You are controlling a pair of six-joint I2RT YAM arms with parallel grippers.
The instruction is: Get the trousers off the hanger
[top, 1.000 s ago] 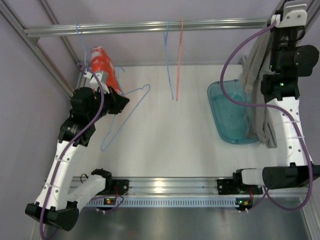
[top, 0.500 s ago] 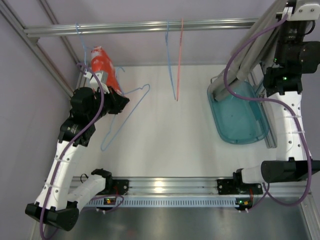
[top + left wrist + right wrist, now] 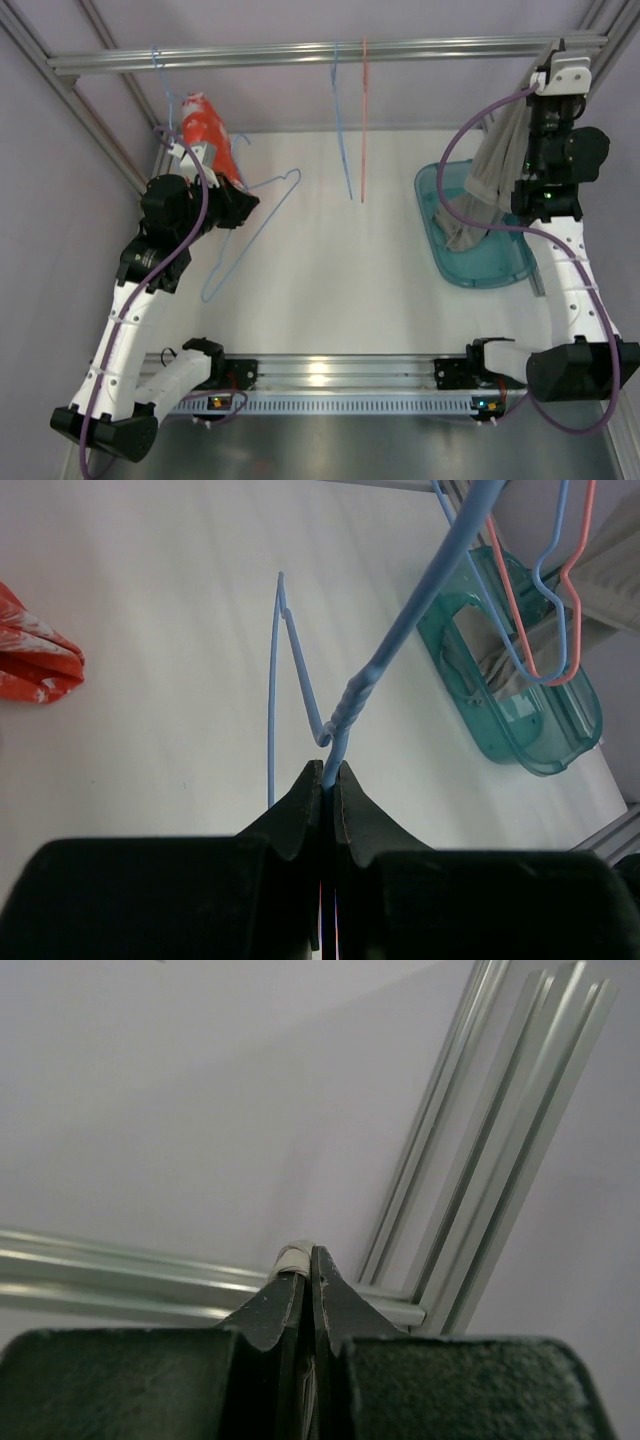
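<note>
My left gripper pinches the blue hanger; my right gripper clamps grey trousers above the teal tub.

Soft grey cloth for the trousers, matt, limp and creased. Thin wire for the hanger, sleeved in a smooth pale-blue coat with a faint sheen, twisted tight at the neck. Same slick coating on the blue spare hanger and the pink spare hanger. Translucent teal plastic for the bin, glossy, catching highlights. Brushed aluminium on the rail, grooved and satin-bright. Smooth matt white on the table. Matt black plastic on the left gripper and right gripper, faintly grainy. Glossy purple sheath on the cable. Crumpled orange-red bundle, cloth or film impossible to tell.
</note>
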